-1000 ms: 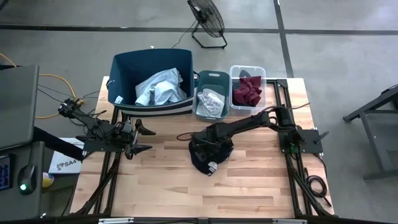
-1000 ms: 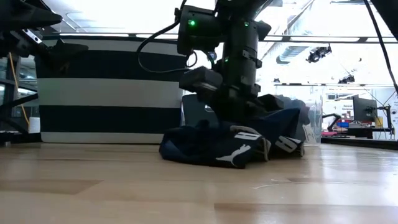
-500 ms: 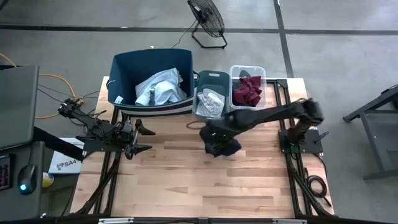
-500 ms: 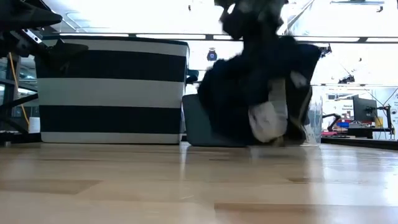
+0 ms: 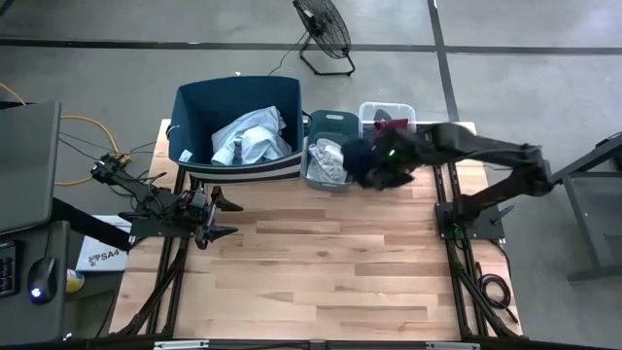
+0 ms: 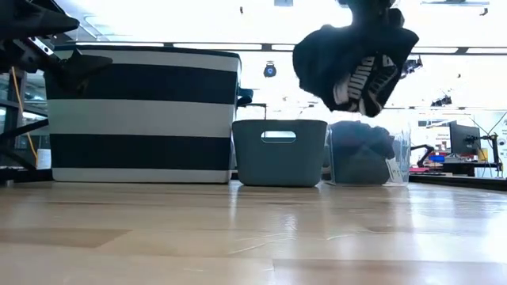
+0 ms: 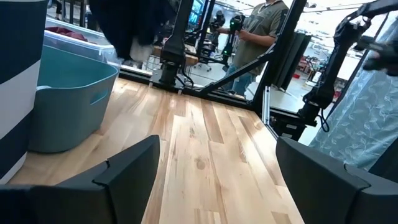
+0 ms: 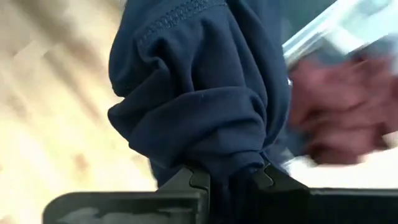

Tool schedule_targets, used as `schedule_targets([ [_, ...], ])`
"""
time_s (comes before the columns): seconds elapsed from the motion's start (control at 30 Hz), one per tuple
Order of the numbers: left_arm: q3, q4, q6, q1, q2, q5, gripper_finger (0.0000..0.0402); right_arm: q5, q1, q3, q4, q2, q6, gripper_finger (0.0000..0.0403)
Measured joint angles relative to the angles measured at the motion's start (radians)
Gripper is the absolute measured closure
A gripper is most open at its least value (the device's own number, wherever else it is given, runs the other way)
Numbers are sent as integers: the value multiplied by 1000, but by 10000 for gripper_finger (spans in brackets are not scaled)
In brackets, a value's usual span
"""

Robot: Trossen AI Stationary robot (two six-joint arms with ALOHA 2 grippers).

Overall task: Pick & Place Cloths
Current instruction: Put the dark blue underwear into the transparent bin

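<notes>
My right gripper (image 5: 391, 156) is shut on a dark navy garment (image 5: 372, 165) with white print, which it carries in the air by the far edge, above the small teal bin and the clear bin. In the low view the garment (image 6: 352, 57) hangs bunched, high above the bins. A pale blue-white shirt (image 5: 248, 141) lies in the big striped bin, white and grey socks (image 5: 328, 156) in the teal bin, and a maroon cloth (image 5: 389, 131) in the clear bin. My left gripper (image 5: 222, 216) waits open at the table's left side. My right gripper pinches a bunched fold of the navy garment (image 8: 231, 163) between its two fingers (image 8: 194, 180), several layers gathered together. The garment is lifted clear of the table and hangs in a loose clump from the fingers.
Three containers stand in a row along the far edge: the big striped bin (image 5: 194, 102), the teal bin (image 5: 332, 119) and the clear bin (image 5: 387, 108). The bare wooden tabletop (image 5: 311, 262) stretches in front of them. A person stands in the room beyond (image 7: 261, 25).
My right gripper has lifted the navy garment off the middle of the table and swung it up and toward the far right, over the small bins. The garment, first heaped on the wood, now hangs clear in the air.
</notes>
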State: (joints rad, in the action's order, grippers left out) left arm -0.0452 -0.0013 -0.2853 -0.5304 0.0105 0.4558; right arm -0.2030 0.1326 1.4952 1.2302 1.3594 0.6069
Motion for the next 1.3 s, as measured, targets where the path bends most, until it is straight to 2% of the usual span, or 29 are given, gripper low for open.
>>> schedule_targets([
  [0.17,0,0,0,0,0,0,86,-145,127,1,-4,-70,-198,380],
  [0.37,0,0,0,0,0,0,86,-262,292,1,-18,-62,-464,380],
  [0.73,0,0,0,0,0,0,86,-232,514,2,-5,125,-870,380],
  [0.8,0,0,0,0,0,0,86,-230,533,2,-3,159,-901,380],
  [0.93,0,0,0,0,0,0,86,-156,555,2,-7,225,-956,380],
  [1.3,0,0,0,0,0,0,86,-46,564,2,-22,371,-1046,380],
])
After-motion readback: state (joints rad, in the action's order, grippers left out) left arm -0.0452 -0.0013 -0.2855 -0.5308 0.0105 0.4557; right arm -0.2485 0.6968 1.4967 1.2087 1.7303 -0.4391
